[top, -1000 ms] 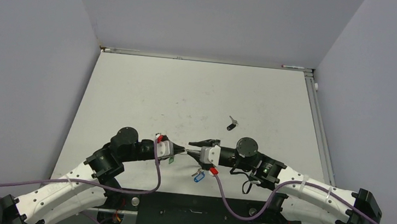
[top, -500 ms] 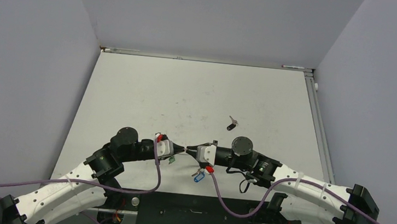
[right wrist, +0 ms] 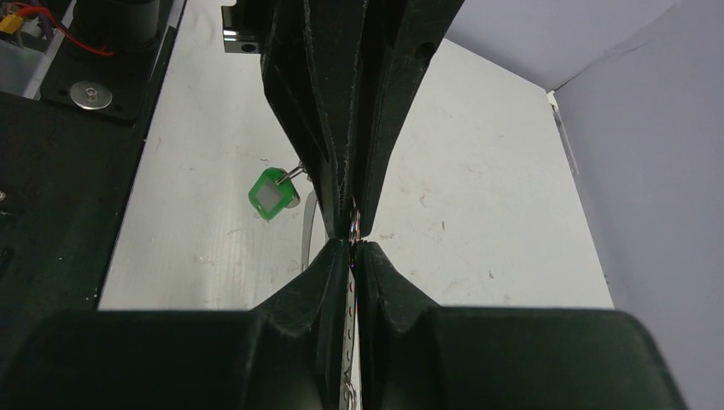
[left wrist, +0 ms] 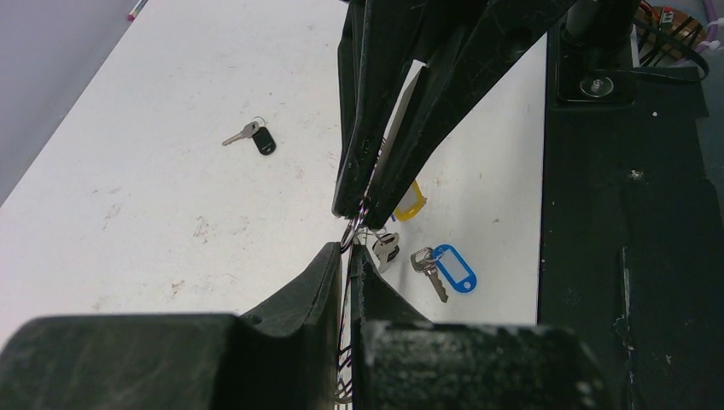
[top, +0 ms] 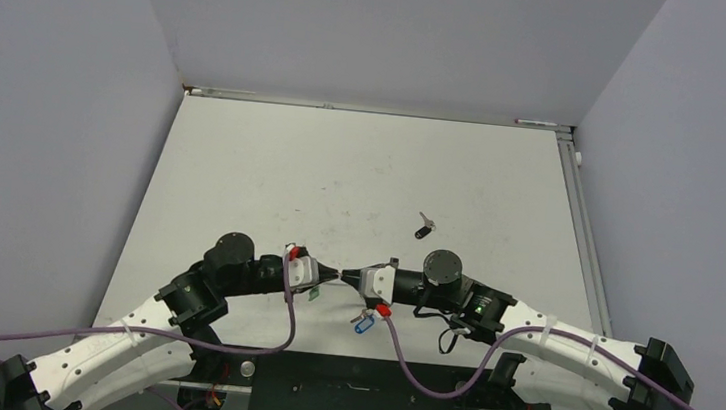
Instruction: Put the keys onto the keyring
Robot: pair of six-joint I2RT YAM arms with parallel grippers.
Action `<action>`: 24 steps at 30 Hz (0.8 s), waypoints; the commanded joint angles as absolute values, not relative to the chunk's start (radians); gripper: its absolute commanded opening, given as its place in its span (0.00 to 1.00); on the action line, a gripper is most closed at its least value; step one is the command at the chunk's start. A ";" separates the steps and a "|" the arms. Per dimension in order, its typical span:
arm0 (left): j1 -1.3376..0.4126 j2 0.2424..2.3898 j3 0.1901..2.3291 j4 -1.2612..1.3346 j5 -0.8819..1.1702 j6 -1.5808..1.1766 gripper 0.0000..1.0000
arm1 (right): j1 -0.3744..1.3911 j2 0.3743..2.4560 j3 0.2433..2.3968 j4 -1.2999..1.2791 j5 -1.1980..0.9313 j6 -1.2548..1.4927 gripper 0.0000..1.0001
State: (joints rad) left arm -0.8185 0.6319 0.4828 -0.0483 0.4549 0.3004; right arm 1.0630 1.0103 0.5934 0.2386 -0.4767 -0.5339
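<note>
While meeting tip to tip over the counter [top: 363, 165], left jaws and right jaws both clamped tight on thin wire keyring [right wrist: 353, 215]; green-tagged key [right wrist: 271, 193] lying on the table below them, blue-tagged key [left wrist: 452, 268] close below; black-headed key [top: 423, 229] lying well apart.

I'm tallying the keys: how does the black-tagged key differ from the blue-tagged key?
The black-tagged key has a small, solid dark tag; the blue-tagged key has a larger blue tag with a white window. The black-tagged key lies alone out on the table, well away from the fingers; the blue-tagged key is close by them, near a yellow tag. Both are small silver keys.
</note>
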 commanded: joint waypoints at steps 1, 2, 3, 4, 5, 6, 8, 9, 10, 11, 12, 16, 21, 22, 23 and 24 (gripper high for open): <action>-0.818 0.633 0.502 0.002 0.415 0.335 0.00 | 1.089 0.951 0.644 0.264 -0.529 -0.520 0.06; -0.820 0.633 0.502 0.002 0.410 0.338 0.00 | 1.091 0.944 0.643 0.260 -0.530 -0.520 0.05; -0.821 0.634 0.502 0.002 0.406 0.340 0.03 | 1.092 0.939 0.643 0.258 -0.529 -0.519 0.05; -0.822 0.637 0.503 0.002 0.401 0.344 0.07 | 1.092 0.936 0.643 0.258 -0.529 -0.516 0.05; -0.823 0.638 0.505 -0.031 0.393 0.348 0.12 | 1.093 0.934 0.643 0.258 -0.526 -0.513 0.05; -0.825 0.642 0.507 -0.039 0.386 0.352 0.16 | 1.094 0.935 0.645 0.253 -0.520 -0.511 0.05; -0.827 0.647 0.511 -0.052 0.369 0.360 0.23 | 1.097 0.936 0.653 0.243 -0.509 -0.509 0.05; -0.829 0.648 0.512 -0.054 0.363 0.362 0.25 | 1.098 0.936 0.654 0.242 -0.503 -0.507 0.05; -0.830 0.650 0.512 -0.058 0.351 0.363 0.28 | 1.100 0.934 0.655 0.243 -0.495 -0.507 0.05; -0.831 0.652 0.515 -0.063 0.340 0.366 0.30 | 1.101 0.935 0.656 0.246 -0.482 -0.503 0.05; -0.834 0.653 0.517 -0.068 0.325 0.369 0.32 | 1.102 0.937 0.659 0.250 -0.468 -0.497 0.05; -0.834 0.655 0.522 -0.075 0.271 0.363 0.26 | 1.104 0.949 0.674 0.271 -0.372 -0.463 0.05; -0.834 0.660 0.536 -0.079 0.192 0.338 0.00 | 1.108 0.980 0.702 0.327 -0.222 -0.384 0.05; -0.833 0.660 0.539 -0.080 0.174 0.330 0.00 | 1.112 0.989 0.708 0.336 -0.197 -0.369 0.05; -0.832 0.662 0.540 -0.076 0.154 0.318 0.00 | 1.116 0.999 0.714 0.344 -0.169 -0.359 0.05; -0.830 0.663 0.542 -0.075 0.134 0.308 0.00 | 1.121 1.010 0.719 0.352 -0.141 -0.348 0.05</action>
